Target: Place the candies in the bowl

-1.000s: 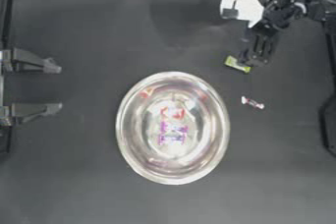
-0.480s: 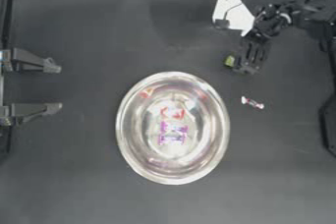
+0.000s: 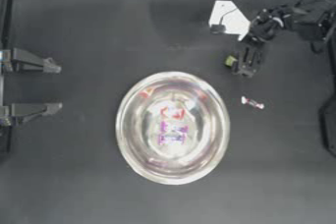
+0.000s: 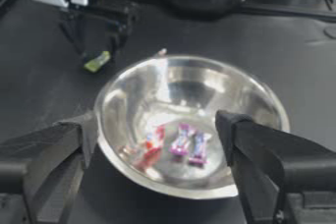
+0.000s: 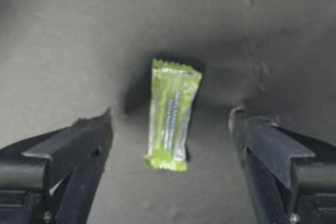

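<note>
Our right gripper (image 5: pixel 171 134) has its fingers wide apart, one on each side of the lime green candy (image 5: pixel 169 115), not touching it. A red-white candy (image 3: pixel 252 102) lies beside the bowl (image 3: pixel 128 134), which holds three candies (image 4: pixel 179 142). Our left gripper (image 4: pixel 154 142) waits at the worktop's (image 3: pixel 78 179) left edge, fingers apart

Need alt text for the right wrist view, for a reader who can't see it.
A lime green candy lies on the dark table, between the open jaws of the right gripper, which is not touching it. Nothing else is in this view.
</note>
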Motion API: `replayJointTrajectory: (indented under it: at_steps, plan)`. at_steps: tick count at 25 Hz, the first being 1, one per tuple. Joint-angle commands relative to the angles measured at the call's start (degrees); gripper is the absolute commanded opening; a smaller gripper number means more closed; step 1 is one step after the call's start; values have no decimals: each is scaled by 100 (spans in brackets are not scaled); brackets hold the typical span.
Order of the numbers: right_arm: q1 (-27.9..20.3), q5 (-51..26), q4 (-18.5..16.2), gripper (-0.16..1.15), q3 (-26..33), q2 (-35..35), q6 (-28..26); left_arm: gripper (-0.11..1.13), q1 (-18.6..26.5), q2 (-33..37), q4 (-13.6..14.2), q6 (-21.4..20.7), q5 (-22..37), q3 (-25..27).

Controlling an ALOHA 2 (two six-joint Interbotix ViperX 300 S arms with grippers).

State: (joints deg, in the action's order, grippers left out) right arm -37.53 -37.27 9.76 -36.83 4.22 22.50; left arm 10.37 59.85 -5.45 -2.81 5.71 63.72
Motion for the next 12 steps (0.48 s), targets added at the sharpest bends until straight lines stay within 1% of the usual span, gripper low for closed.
replayJointTrajectory:
  at_steps: [1, 6, 8, 10, 12]
  plan:
    - [9, 70, -9, 99, 88, -26, -9, 101, 9, -79, -18, 9, -35, -123]
    - [9, 70, -9, 98, 97, 62, -18, 101, 9, -79, -44, 9, -35, -123]
    - [18, 62, -9, 95, 97, 70, -18, 101, 9, -79, -35, 9, -35, -123]
    - [26, 62, -44, 87, 88, 70, -35, 101, 9, -79, -35, 9, -35, -123]
    - [88, 70, -185, 71, 79, 88, -141, 101, 9, -79, -35, 9, -35, -123]
